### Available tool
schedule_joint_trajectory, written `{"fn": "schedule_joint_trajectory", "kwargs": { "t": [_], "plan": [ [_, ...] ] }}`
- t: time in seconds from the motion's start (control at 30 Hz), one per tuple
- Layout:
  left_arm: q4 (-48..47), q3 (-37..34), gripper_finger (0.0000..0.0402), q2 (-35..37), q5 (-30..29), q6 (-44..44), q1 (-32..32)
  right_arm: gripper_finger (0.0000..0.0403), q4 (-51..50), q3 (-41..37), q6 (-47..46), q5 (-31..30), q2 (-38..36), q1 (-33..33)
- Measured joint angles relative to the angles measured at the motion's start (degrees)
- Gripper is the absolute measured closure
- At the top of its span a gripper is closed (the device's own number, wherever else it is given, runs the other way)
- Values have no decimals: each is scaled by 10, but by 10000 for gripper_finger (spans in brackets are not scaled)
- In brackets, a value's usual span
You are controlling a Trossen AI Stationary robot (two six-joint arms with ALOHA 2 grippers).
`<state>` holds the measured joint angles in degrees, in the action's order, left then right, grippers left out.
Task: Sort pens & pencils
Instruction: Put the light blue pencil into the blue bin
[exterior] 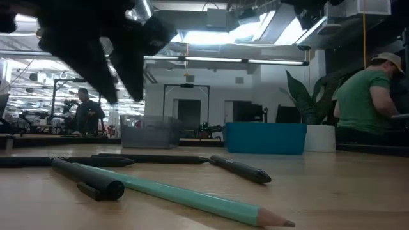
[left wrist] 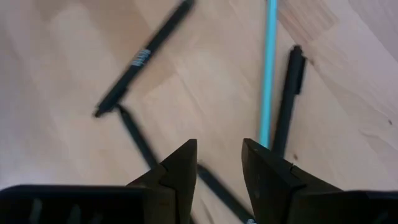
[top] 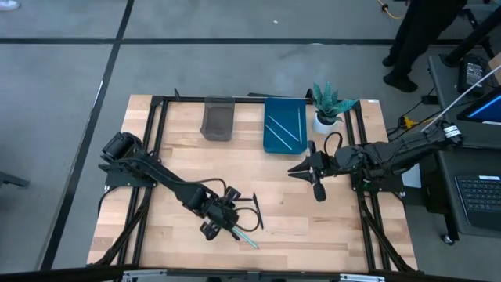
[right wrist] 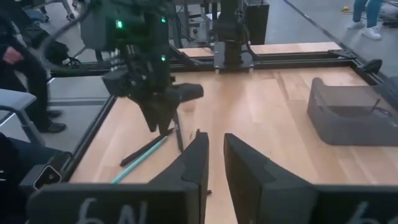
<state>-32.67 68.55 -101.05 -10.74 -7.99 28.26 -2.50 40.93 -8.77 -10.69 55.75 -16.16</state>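
Risk: your left gripper (top: 228,222), jaws spread and empty at lower centre, could scatter the crowded pens & pencils (top: 247,229) by descending off-centre.

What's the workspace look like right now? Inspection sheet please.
Surface: wooden table, dark frame rails.
Job's things: black pens and a teal pencil loose near the front; three pale sticks in the blue tray.
Clutter: grey bin, potted plant.
Grippers: left gripper open, above the pens; right gripper mid-table, nothing between its fingers.
Cables: black cable by the right arm.
Surroundings: people beyond the table.
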Motion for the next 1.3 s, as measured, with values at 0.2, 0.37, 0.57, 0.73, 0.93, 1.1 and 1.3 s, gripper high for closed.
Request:
{"fn": "schedule_joint_trajectory", "kwargs": {
  "t": [0.2, 0.37, 0.57, 0.73, 0.93, 1.1, 1.3],
  "plan": [
    [-24, 28, 282, -41, 5, 4, 16, 350, 0, 0, -15, -55, 0, -47],
    [-22, 39, 282, -57, 11, 10, 23, 350, 7, 0, -23, -84, 12, -78],
    [-8, 39, 282, -78, 27, 20, 23, 350, 23, 0, -41, -91, 49, -95],
    [-3, 38, 282, -87, 30, 23, 23, 350, 32, 0, -52, -109, 76, -100],
    [6, 38, 282, -88, 39, 34, 26, 350, 42, 0, -60, -109, 84, -100],
    [8, 38, 282, -106, 44, 34, 26, 350, 52, 0, -56, -108, 84, -100],
    [9, 40, 282, -124, 50, 31, 25, 350, 53, 0, -51, -107, 84, -100]
  ]
}}
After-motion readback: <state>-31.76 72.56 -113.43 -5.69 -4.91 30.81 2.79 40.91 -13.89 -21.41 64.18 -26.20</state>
